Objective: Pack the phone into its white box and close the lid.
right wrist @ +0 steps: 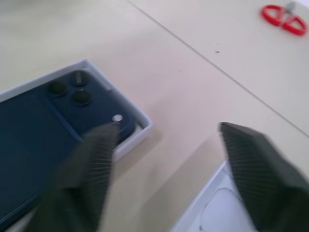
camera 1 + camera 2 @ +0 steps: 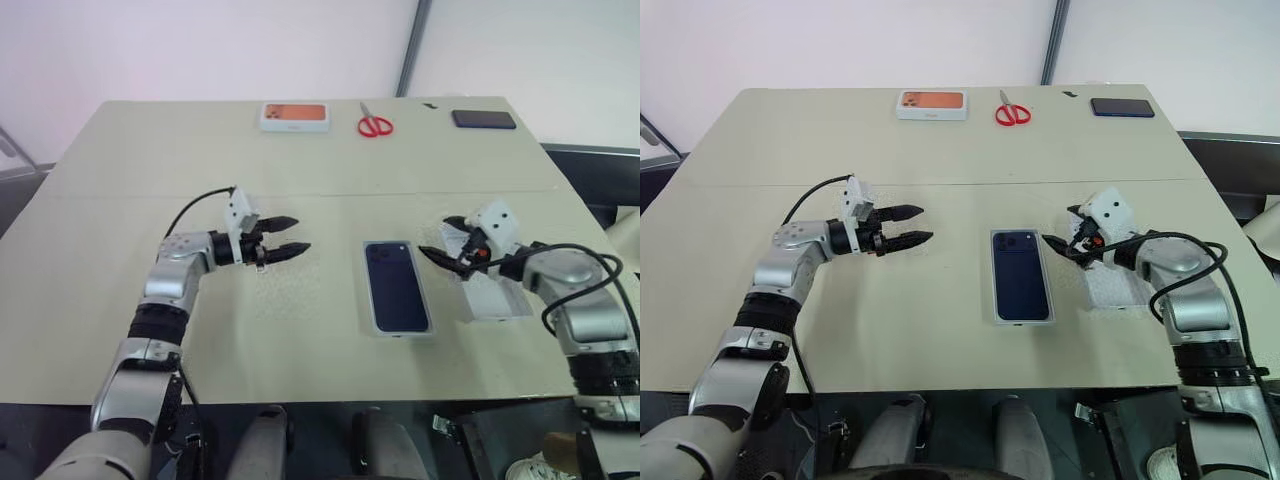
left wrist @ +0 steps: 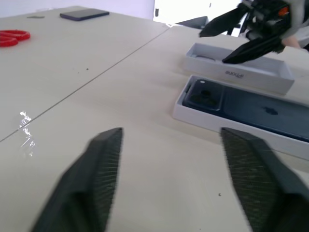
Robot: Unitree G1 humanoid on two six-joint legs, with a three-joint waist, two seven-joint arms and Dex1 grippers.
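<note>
A beige counter (image 2: 300,330) carries the phone (image 2: 396,286), dark blue and camera side up, lying inside the white box (image 2: 366,330) near the middle. Left of the phone, well apart, the left claw (image 2: 290,235) hovers with fingers spread wide, holding nothing. Just right of the phone, the right claw (image 2: 438,238) is also wide open and empty, above the lid (image 2: 495,298), which lies open side up beside the box.

Far edge of beige table (image 2: 120,300): orange-printed white box (image 2: 295,116) lying flat, red-handled scissors (image 2: 375,124) just beside it, black handset (image 2: 483,119) well apart toward the corner.
</note>
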